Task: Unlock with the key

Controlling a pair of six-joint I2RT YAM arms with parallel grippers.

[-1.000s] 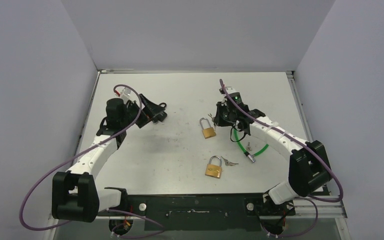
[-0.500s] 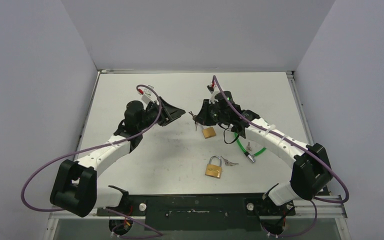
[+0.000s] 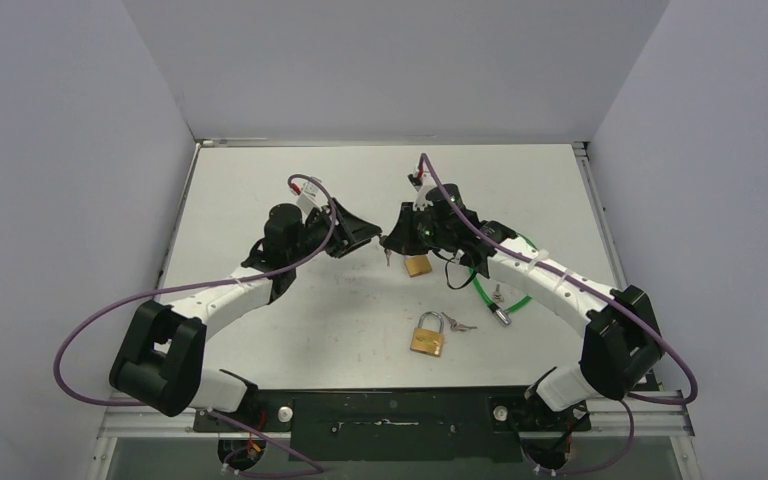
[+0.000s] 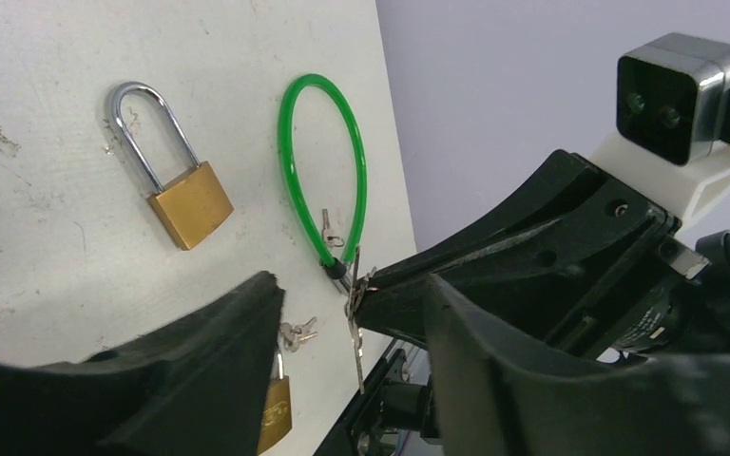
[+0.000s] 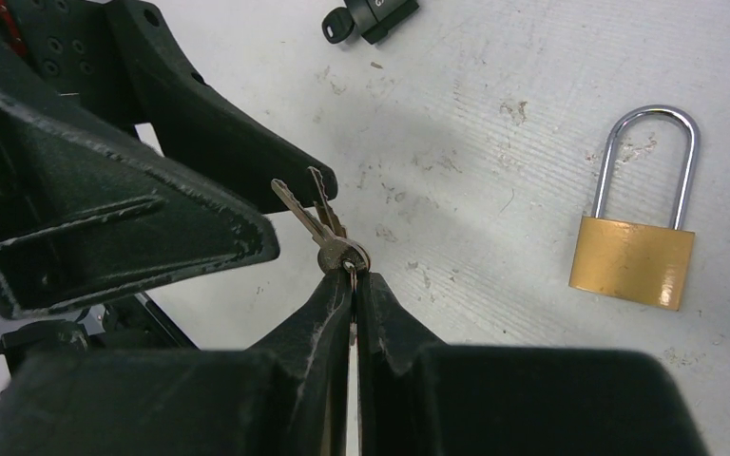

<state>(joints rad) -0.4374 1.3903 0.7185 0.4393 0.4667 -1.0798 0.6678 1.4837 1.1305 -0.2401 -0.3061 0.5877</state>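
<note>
Silver keys (image 5: 340, 254) (pinched by right gripper (image 5: 354, 281)) hang near brass padlock (image 5: 632, 262).

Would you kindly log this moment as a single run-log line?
right gripper: shut on keys | left gripper: open around keys | far padlock: on table, shackle closed | unlock: not begun

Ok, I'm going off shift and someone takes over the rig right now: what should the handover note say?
Right gripper: shut on the keys, held above the table.
Left gripper: open around the keys, not gripping.
Nearest padlock lies flat below, shackle closed; a second padlock lies toward the table's near side.
Done: keys lifted.
To do: pass or steady the key, insert, turn, open the shackle.
</note>
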